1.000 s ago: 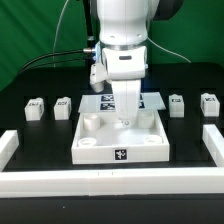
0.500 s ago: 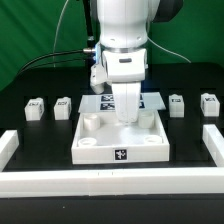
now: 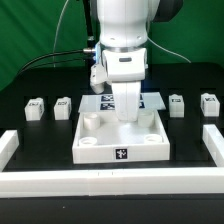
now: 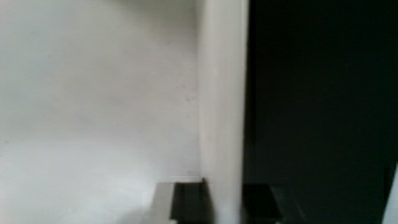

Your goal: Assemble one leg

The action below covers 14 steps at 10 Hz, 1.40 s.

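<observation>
Four small white legs with marker tags stand on the black table: two at the exterior view's left (image 3: pixel 35 108) (image 3: pixel 63 105) and two at its right (image 3: pixel 177 104) (image 3: pixel 208 102). The large white square panel (image 3: pixel 100 148) lies in the middle. My gripper (image 3: pixel 126 118) points straight down at the panel's far rim, away from every leg. In the wrist view my gripper (image 4: pixel 228 205) has one dark finger (image 4: pixel 192 205) inside the panel's rim (image 4: pixel 224 100) and the other outside it. The jaws are closed against the rim.
The marker board (image 3: pixel 152 100) lies behind the panel, partly hidden by the arm. A low white wall runs along the front (image 3: pixel 110 182), with ends at the left (image 3: pixel 8 146) and right (image 3: pixel 214 142). Cables hang behind the arm.
The fingers have drawn in slightly at the panel's far rim. The arm and the panel have shifted slightly to the right, and the legs have not moved.
</observation>
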Each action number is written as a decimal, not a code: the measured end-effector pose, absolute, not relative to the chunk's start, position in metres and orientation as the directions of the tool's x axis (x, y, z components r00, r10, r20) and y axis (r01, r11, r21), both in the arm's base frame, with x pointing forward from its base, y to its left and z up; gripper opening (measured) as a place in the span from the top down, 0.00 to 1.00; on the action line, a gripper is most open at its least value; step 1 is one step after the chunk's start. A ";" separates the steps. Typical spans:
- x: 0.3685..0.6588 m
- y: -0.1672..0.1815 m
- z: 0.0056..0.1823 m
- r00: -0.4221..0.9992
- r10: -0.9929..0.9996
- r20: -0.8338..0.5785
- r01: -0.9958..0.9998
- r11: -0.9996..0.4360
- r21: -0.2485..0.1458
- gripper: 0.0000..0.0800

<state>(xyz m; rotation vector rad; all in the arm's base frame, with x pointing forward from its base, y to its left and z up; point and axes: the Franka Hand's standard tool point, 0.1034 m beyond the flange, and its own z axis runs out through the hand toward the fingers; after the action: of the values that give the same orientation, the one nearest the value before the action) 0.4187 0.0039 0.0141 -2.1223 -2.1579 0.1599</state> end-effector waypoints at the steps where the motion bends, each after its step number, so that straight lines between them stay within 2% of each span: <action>1: 0.419 0.004 0.014 -0.016 1.000 0.005 0.989 0.017 -0.150 0.91; 8: 0.420 0.004 0.015 -0.016 1.000 0.005 0.989 0.016 -0.146 0.91; 14: 0.446 0.027 0.014 -0.001 1.000 0.017 0.993 0.003 -0.118 0.91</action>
<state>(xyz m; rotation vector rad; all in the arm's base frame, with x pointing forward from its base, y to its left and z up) 0.4462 0.0274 0.0135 -2.1497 -2.1548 0.1094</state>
